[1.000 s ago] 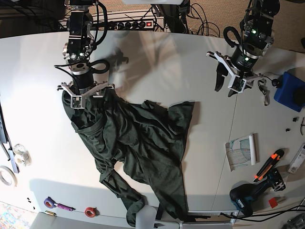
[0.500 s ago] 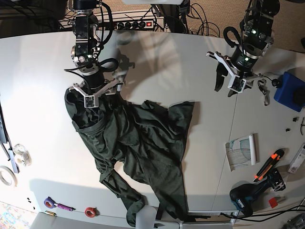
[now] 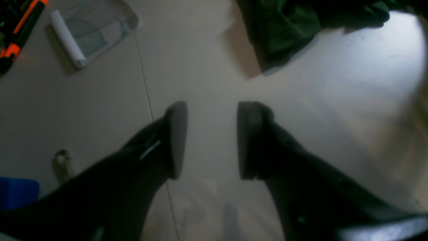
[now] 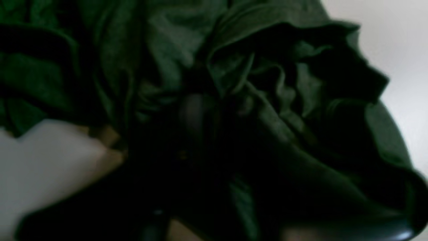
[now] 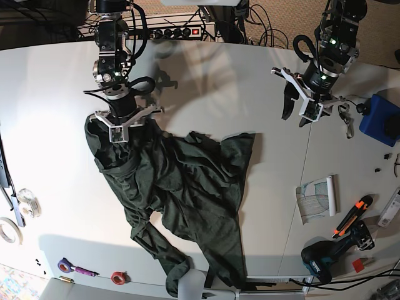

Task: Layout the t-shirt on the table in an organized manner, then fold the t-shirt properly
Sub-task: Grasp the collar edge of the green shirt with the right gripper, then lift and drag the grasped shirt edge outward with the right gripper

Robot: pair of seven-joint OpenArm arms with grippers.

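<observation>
Base view showed the t-shirt point(image 5: 187, 187) lying crumpled across the middle of the worktop point(image 5: 50, 156), twisted on a diagonal, with its lower end reaching the near edge. The right hand point(image 5: 119, 130) sat at the garment's upper corner, where the cloth gathered to a bunch right at the fingers. The right wrist view was dark and blurred, yet fabric wrapped closely round the fingers there, so I judged that hand still closing on the t-shirt. The left hand point(image 3: 211, 139) hung well apart from the cloth over bare worktop, its fingers spread with nothing between them. Only one corner of the t-shirt showed at the top of the left wrist view. A roll of paper point(image 3: 67, 38) lay off to the side.

The step in hand looked to be the laying out, and an early part of it: no sleeve or hem lay flat, and no fold had been made. The next move seemed to call for the right hand to finish closing and pull the gathered cloth outward. Both hands would then need to hold the cloth and draw apart evenly, so the t-shirt spread without slipping off the near edge.
</observation>
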